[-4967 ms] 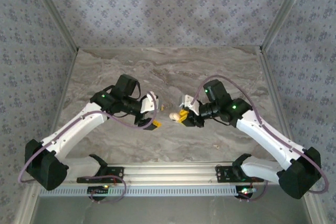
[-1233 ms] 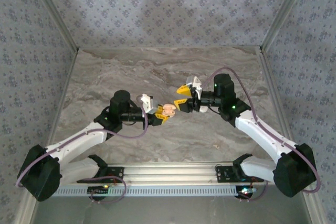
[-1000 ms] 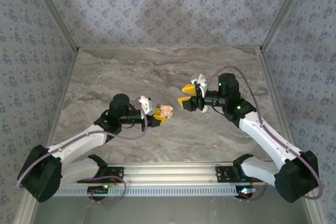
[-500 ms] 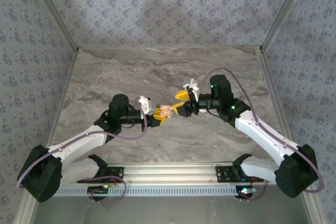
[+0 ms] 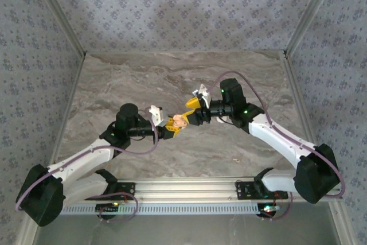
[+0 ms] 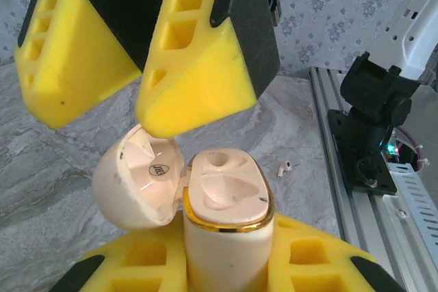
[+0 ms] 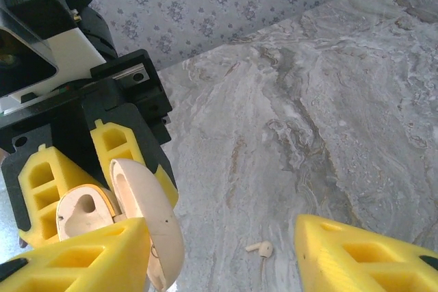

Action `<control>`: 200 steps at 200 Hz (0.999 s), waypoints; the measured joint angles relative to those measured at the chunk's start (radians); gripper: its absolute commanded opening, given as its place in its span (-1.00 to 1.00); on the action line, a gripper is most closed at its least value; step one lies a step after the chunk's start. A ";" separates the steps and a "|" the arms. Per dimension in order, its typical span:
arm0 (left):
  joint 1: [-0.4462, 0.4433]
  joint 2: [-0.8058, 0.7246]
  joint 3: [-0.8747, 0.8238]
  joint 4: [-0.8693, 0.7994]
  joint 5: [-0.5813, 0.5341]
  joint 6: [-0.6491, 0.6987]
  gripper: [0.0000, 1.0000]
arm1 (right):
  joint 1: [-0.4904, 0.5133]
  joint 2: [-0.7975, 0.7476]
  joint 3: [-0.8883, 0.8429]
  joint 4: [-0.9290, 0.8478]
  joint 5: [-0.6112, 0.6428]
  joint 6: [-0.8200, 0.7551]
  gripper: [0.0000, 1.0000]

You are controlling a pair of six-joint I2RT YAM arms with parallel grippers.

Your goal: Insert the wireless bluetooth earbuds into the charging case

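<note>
The charging case (image 6: pixel 226 237) is a cream oval with a gold rim, and my left gripper (image 6: pixel 226 275) is shut on it, holding it upright. Its lid (image 6: pixel 140 179) hangs open to the left, and both sockets in the top face are empty. My right gripper (image 5: pixel 194 112) is open, and one yellow finger (image 6: pixel 198 59) sits right at the lid's upper edge. In the right wrist view the lid (image 7: pixel 147 223) lies against my near finger (image 7: pixel 75 258). One pale earbud (image 7: pixel 261 247) lies on the table between the open fingers, and the same earbud (image 6: pixel 285 167) lies beyond the case.
The marble table (image 5: pixel 172 78) is walled by patterned panels on three sides. An aluminium rail (image 5: pixel 189 187) with the arm bases runs along the near edge. The right arm's base (image 6: pixel 376 114) stands behind the case in the left wrist view.
My right gripper has swung left and down toward the held case and opened wider. The left gripper has drifted slightly, still holding the case.
</note>
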State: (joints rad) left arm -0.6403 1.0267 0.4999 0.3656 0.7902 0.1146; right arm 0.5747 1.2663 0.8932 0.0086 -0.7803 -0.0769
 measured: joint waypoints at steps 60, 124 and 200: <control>0.000 -0.005 0.000 0.000 -0.037 0.008 -0.66 | -0.014 -0.023 0.010 -0.014 0.000 0.049 0.25; -0.001 -0.005 -0.003 0.000 -0.099 0.008 -0.66 | -0.089 -0.124 0.043 -0.251 0.138 0.288 0.24; -0.001 -0.005 -0.018 -0.019 -0.131 0.019 -0.66 | -0.258 -0.157 -0.039 -0.895 0.388 0.802 0.03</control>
State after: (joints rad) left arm -0.6411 1.0214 0.4820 0.3470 0.6590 0.1337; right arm 0.3164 1.1095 0.8547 -0.8860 -0.3923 0.7250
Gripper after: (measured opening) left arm 0.226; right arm 0.526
